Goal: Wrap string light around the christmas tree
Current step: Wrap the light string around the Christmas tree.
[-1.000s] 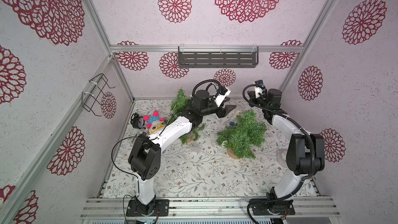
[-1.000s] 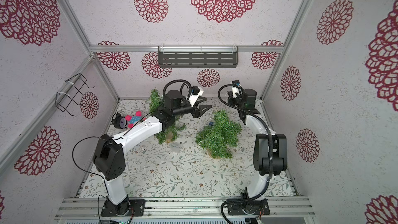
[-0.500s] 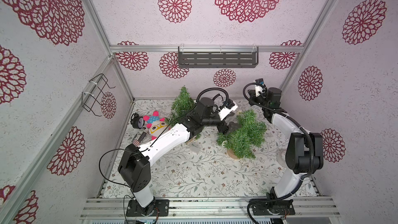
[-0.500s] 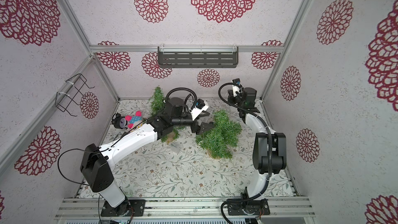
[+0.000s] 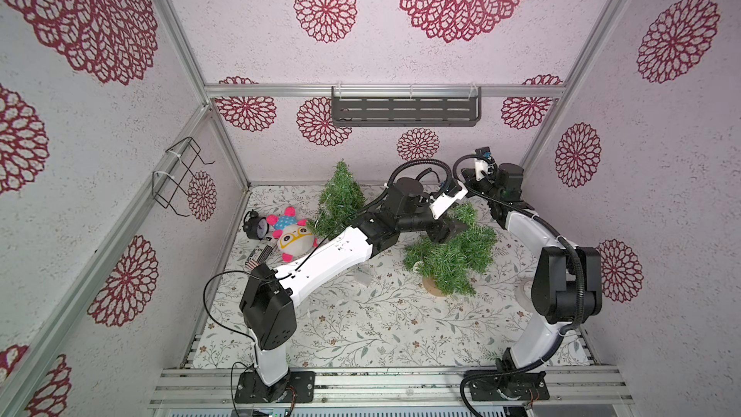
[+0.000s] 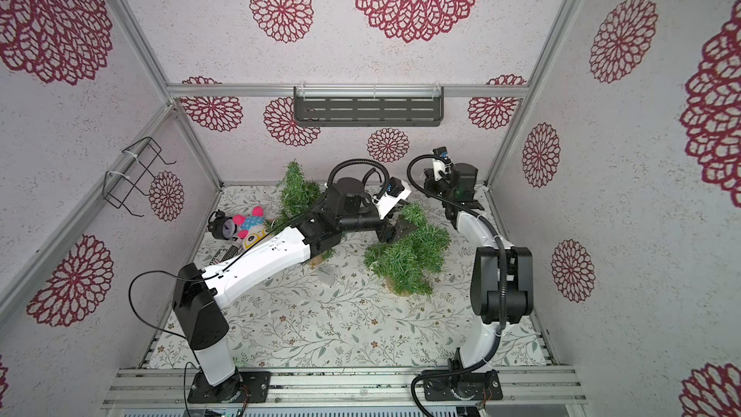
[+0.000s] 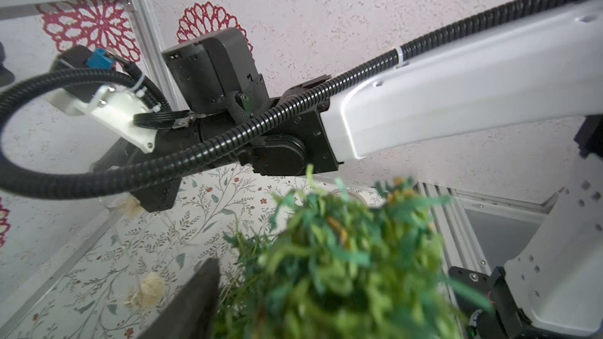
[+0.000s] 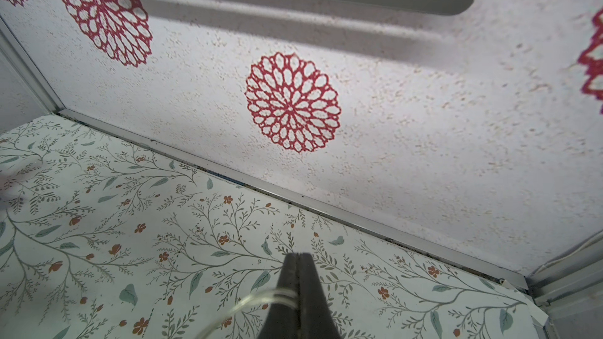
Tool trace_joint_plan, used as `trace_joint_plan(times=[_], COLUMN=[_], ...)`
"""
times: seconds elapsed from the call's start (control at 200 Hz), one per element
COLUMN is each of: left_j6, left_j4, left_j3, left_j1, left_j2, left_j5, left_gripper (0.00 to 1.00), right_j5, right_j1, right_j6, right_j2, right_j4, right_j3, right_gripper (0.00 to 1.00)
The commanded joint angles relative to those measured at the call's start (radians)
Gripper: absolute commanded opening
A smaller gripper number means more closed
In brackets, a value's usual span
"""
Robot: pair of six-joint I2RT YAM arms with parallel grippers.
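Since a second ago your left arm has swung right: the left gripper (image 5: pixel 446 230), which hung high between the trees, now sits in the top branches of the christmas tree (image 5: pixel 453 262) on the right. Your right arm has hardly shifted.

The right gripper (image 8: pixel 296 256) has its jaws pressed together on the string light (image 8: pixel 261 297), a thin pale wire curling out from the pinch. It sits at the far right, just behind the tree top. Of the left jaws the wrist view shows one dark finger (image 7: pixel 195 298) beside blurred needles and hides its partner, so though they stand wide apart, you cannot tell whether they hold anything.

Watch three things:
- With the left gripper buried in foliage, a sideways pull may tip or drag the tree.
- The wire is thin, and among the needles it may snag or slip out of the pinch.
- The two wrists are near each other, so a wrapping sweep could knock them together.

Count:
- two arms
- two trees, with the second tree (image 5: pixel 341 202) far left, behind your left forearm
- one small clear piece on the table (image 5: pixel 361 326), perhaps the battery box (image 5: pixel 363 276)
- one plush toy (image 5: pixel 294 236)
- one alarm clock (image 5: pixel 256 226)
- one wall shelf (image 5: pixel 405 110)
- one wire rack (image 5: pixel 180 174)
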Motion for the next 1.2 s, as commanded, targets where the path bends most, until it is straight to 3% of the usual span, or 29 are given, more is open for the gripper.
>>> trace_joint_plan(times=[0.0, 0.205, 0.48, 0.786, 1.196], left_j6=[0.035, 0.145, 0.140, 0.120, 0.143], left_j4=[-0.015, -0.054, -0.205, -0.173, -0.105], left_j3=[0.014, 0.032, 0.175, 0.165, 0.189], left_j1=[-0.010, 0.002, 0.094, 0.131, 0.141], left_j2=[0.031, 0.025, 0.087, 0.101, 0.159], left_j5=[-0.048, -0.156, -0.074, -0.036, -0.200], left_gripper=[0.44, 0.00, 0.00, 0.00, 0.00], right_j5=[0.014, 0.042, 0.157, 0.229, 0.265], right_j1=[-0.005, -0.008, -0.017, -0.026, -0.025], right_j6=[-0.014, -0.050, -0.067, -0.090, 0.012], right_j2=[-0.013, 0.016, -0.016, -0.107, -0.382], right_j4=[-0.013, -0.099, -0.080, -0.090, -0.390], right_j3=[0.091, 0.238, 0.224, 0.142, 0.082], right_gripper=[0.00, 0.00, 0.00, 0.00, 0.00])
